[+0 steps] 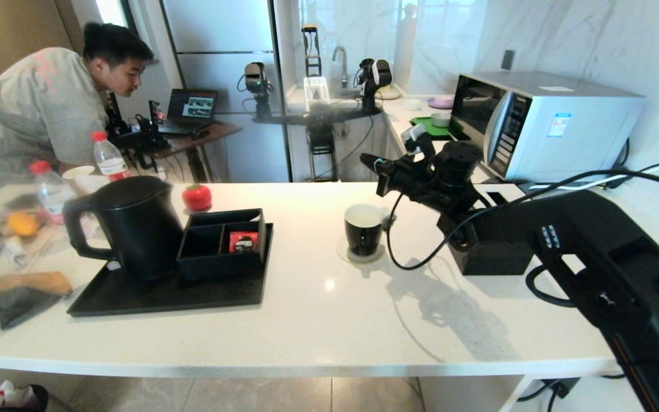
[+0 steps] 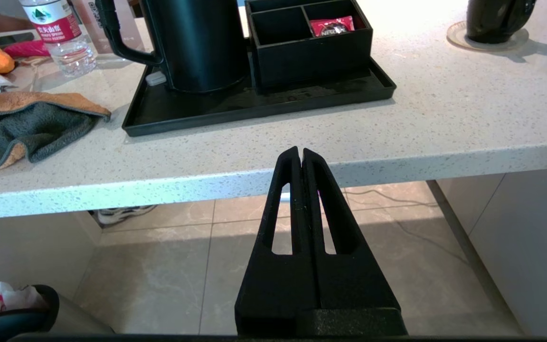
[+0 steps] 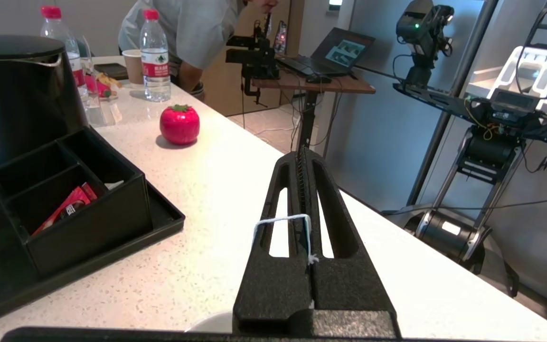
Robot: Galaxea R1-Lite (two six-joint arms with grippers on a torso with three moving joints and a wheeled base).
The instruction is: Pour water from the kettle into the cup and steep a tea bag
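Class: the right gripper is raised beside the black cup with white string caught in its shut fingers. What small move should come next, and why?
Probably raise the right gripper a little and bring the bag over the cup. Its fingers are shut on the white string, the kettle stands on its tray, and the bag itself hangs beside the cup's rim, so lifting it over seems likeliest. The left gripper is parked, shut, in front of the counter edge.

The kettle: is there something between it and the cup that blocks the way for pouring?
Partly. The compartment box stands on the tray beside the kettle, on the side toward the cup. Beyond the tray only bare counter shows.

Matte black arms, looping black cables
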